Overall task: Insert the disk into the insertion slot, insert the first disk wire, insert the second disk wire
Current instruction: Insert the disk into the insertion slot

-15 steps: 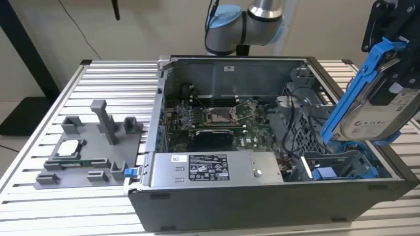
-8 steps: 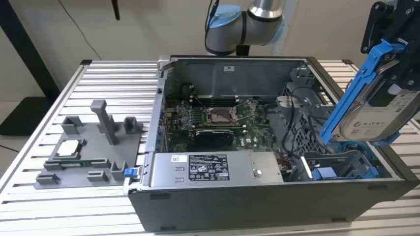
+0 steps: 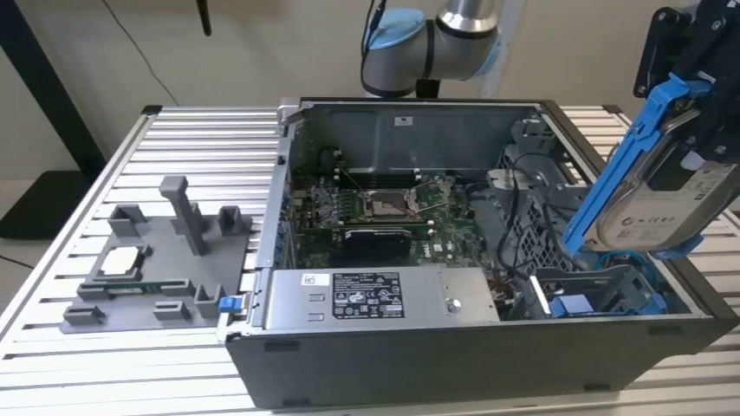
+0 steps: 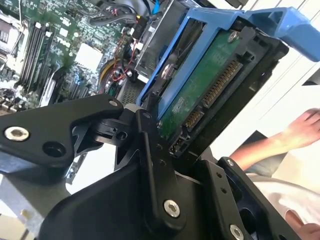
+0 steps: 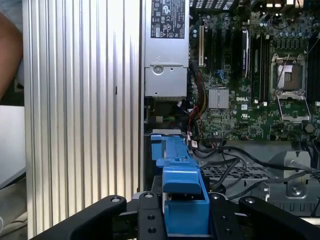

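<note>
Beneath and around the claw (image 5: 185,215): slatted table (image 3: 208,130), bearing an open case (image 3: 463,364) laid on its side. Inside the case, off to one side of the claw: board (image 3: 382,204), and a grey supply box (image 3: 370,299) along the near wall. Directly below the claw: slot (image 3: 601,295), a bay of the perforated cage with blue fittings, nothing seated in it yet.

Clamped shut on the disk (image 3: 665,199), gripping the upper end of its blue carrier from both sides. Fingers (image 4: 150,150) pressed flat against the frame in the second wrist view.

Held up out of the case, hanging from the claw down toward the slot. Long axis steep but not plumb: upper end leaning to the exterior view's right, lower end just above the cage and, as far as can be judged, not entered. So, slot straight beneath, axis tilted off the bay's line.

On the green underside, close to the claw: bare connector (image 4: 215,95), no wire plugged in.

Beyond the claw, outside the case: a person's hand (image 4: 300,127), well apart from the disk.
</note>
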Controlling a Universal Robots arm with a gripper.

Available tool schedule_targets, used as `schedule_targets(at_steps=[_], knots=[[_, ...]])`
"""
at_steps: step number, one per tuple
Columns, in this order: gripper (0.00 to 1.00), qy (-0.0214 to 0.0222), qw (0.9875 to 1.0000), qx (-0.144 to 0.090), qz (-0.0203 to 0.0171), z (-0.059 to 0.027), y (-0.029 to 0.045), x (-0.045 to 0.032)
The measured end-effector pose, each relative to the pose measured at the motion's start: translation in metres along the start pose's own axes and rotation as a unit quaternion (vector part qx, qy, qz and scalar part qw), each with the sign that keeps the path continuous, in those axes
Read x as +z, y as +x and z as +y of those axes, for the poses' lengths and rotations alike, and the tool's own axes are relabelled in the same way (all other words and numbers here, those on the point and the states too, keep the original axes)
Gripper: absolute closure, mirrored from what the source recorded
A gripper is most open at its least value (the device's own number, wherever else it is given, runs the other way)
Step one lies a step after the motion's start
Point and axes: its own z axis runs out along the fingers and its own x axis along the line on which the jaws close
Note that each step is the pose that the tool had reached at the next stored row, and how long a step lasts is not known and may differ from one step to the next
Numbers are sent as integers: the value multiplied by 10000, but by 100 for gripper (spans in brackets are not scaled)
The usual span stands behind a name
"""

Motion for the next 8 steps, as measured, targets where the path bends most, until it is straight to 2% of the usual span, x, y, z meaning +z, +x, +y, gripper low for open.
schedule_targets(at_steps=[8], knots=[[100,0,10000,0,0,-8,0,31]])
